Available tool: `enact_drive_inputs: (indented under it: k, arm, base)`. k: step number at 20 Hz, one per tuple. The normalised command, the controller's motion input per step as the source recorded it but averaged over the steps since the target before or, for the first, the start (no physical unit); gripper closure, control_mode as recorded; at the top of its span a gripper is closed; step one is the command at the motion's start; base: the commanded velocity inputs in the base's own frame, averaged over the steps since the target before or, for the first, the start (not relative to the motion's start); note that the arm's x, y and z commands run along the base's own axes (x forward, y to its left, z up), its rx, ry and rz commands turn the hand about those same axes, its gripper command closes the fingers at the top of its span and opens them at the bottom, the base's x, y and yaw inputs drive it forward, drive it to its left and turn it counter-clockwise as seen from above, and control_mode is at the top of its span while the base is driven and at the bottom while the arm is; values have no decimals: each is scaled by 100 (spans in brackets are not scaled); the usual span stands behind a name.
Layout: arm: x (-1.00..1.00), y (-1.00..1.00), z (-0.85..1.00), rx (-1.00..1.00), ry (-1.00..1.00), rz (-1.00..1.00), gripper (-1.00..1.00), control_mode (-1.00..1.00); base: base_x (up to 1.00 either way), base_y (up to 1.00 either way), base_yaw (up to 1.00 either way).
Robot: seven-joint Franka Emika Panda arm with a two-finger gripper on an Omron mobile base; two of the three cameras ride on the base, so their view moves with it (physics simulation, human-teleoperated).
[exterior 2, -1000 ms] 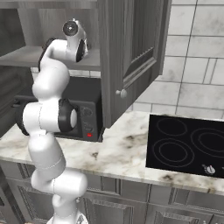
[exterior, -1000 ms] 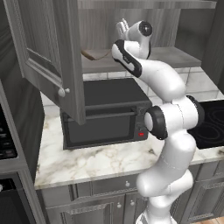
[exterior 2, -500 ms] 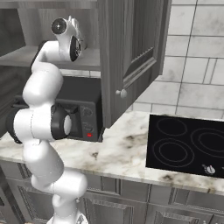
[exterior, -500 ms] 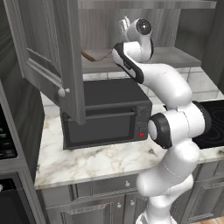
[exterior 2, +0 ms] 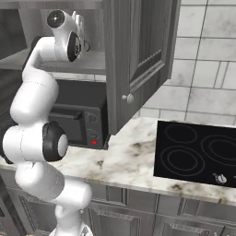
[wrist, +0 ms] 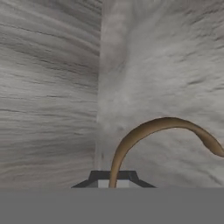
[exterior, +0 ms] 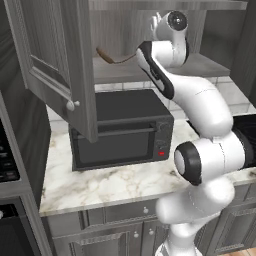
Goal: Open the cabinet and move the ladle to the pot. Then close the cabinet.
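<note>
**Arm up inside the open cabinet, ladle right at the jaws**

The cabinet (exterior: 60, 65) stands open — its left door swings out toward the camera in the left base view, round knob showing on its lower corner, and the right door (exterior 2: 138, 55) hangs open in the right base view. The white arm reaches high, its wrist up at the shelf (exterior: 120, 72) inside the cabinet. The ladle (exterior: 112, 57) lies on that shelf, seen at about 8 o'clock from the wrist in the left base view, its brown handle curving up to the left.

From the hand view, the ladle (wrist: 148, 135) arcs up from the bottom centre and bends over toward 3 o'clock, rising right from between the gripper (wrist: 113, 181) tips — whether the jaws are clamped on it or just around it, I cannot tell, since they are mostly hidden at the bottom edge. Behind it, grey wood-grain cabinet walls meet in a corner.

Below the shelf sits the black microwave (exterior: 120, 130) on the marble surface (exterior: 100, 185). Over at 3 o'clock in the right base view, the black stove (exterior 2: 198, 152) is set into the surface.
</note>
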Motion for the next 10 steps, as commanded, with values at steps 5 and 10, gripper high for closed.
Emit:
enact_drive_inputs:
  k: [5, 10]
  arm:
    - [-79, -20, 0, 8, 0, -5, 100, -100]
    - [-81, -10, 0, 7, 0, -3, 100, -100]
  base:
    - [0, 0, 0]
    - [0, 0, 0]
